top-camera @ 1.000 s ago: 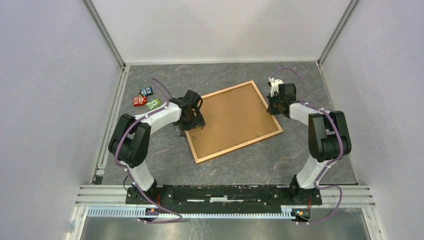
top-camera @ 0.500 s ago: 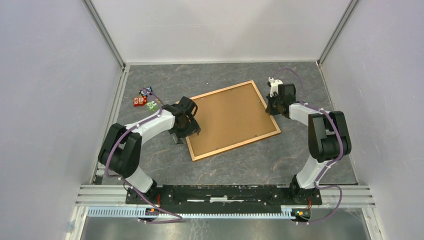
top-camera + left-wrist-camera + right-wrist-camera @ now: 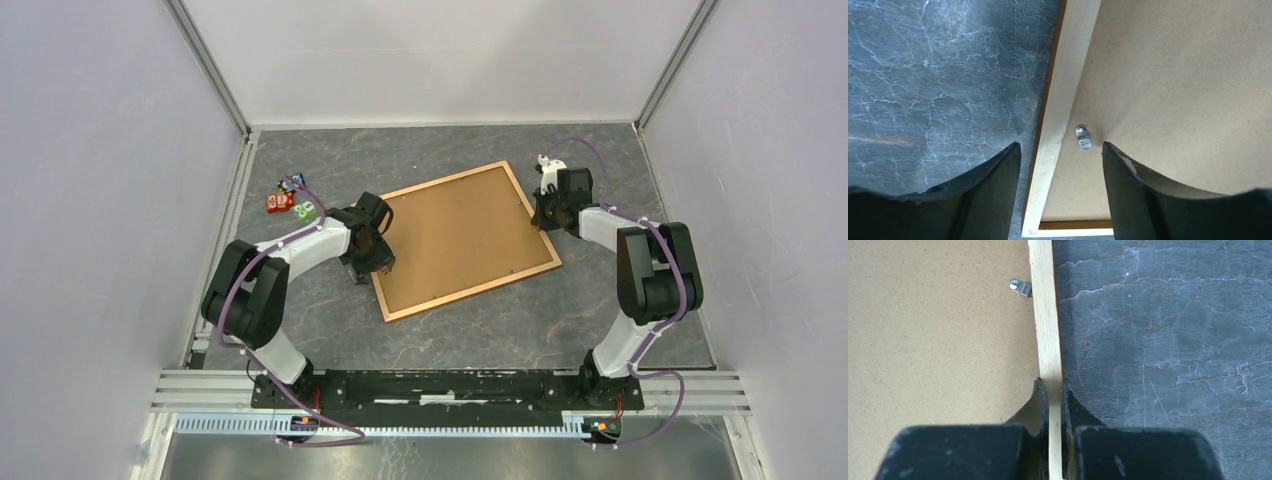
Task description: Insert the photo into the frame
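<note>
The frame (image 3: 465,240) lies back-up and slanted in the middle of the table, its brown fibreboard back showing. My right gripper (image 3: 545,212) is shut on the frame's right wooden edge (image 3: 1047,335); a fingertip (image 3: 1040,400) sits on either side of the strip. A small metal clip (image 3: 1020,287) sits by that edge. My left gripper (image 3: 372,262) is open, its jaws straddling the frame's left edge (image 3: 1068,100) near the corner, above a metal clip (image 3: 1083,137). The photo is not in view.
Several small coloured blocks (image 3: 292,198) lie at the left behind my left arm. Grey walls and aluminium posts enclose the dark marbled table (image 3: 450,330). The arms' base rail runs along the near edge.
My left gripper has moved a little nearer, staying at the frame's left edge. The frame has shifted and turned a little. The right gripper has stayed on its edge.
</note>
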`<state>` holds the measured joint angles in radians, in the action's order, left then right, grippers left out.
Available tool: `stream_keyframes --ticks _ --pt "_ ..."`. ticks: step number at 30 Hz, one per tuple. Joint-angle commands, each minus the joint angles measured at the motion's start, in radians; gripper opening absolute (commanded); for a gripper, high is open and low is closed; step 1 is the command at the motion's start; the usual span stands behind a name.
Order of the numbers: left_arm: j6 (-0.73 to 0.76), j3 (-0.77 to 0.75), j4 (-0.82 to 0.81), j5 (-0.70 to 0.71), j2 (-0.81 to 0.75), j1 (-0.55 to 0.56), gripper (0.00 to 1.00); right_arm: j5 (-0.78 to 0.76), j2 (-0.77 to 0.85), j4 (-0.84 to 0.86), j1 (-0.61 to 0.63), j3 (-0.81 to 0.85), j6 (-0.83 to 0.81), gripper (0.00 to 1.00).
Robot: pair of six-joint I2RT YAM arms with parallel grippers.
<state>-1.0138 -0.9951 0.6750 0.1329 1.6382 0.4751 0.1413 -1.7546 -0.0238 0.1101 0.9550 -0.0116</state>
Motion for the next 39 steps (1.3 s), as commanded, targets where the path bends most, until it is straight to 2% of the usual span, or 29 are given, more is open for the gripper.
stream_keyframes --ticks 1,5,15,21,24,30,32,33,36,39 --pt "-0.008 -0.008 -0.025 0.027 0.018 -0.005 0.66 0.039 0.007 -0.004 0.003 -0.019 0.037 0.0" --pt "-0.003 -0.007 -0.024 0.046 0.018 -0.01 0.55 0.044 0.003 -0.002 0.003 -0.018 0.038 0.0" --pt "0.047 0.004 -0.026 0.034 0.038 -0.02 0.49 0.053 0.003 0.001 0.003 -0.019 0.039 0.0" --pt "0.117 0.006 -0.021 0.065 0.041 -0.031 0.28 0.058 0.004 0.002 0.003 -0.019 0.038 0.0" --pt "0.136 0.042 -0.079 0.04 0.03 -0.055 0.15 0.061 0.004 0.004 0.002 -0.019 0.039 0.0" --pt "0.22 0.061 -0.18 -0.065 -0.001 -0.068 0.11 0.061 0.006 0.005 0.002 -0.019 0.037 0.0" --pt "0.264 0.067 -0.19 -0.07 -0.041 -0.07 0.15 0.06 0.006 0.005 0.001 -0.02 0.036 0.0" --pt "0.285 0.075 -0.19 -0.059 -0.066 -0.071 0.22 0.06 0.004 0.005 0.001 -0.019 0.037 0.0" --pt "0.334 0.091 -0.167 -0.001 -0.172 -0.07 0.57 0.061 0.003 0.005 0.002 -0.018 0.038 0.0" --pt "0.371 0.082 -0.123 0.03 -0.282 -0.069 0.75 0.06 0.003 0.006 0.001 -0.018 0.039 0.0"
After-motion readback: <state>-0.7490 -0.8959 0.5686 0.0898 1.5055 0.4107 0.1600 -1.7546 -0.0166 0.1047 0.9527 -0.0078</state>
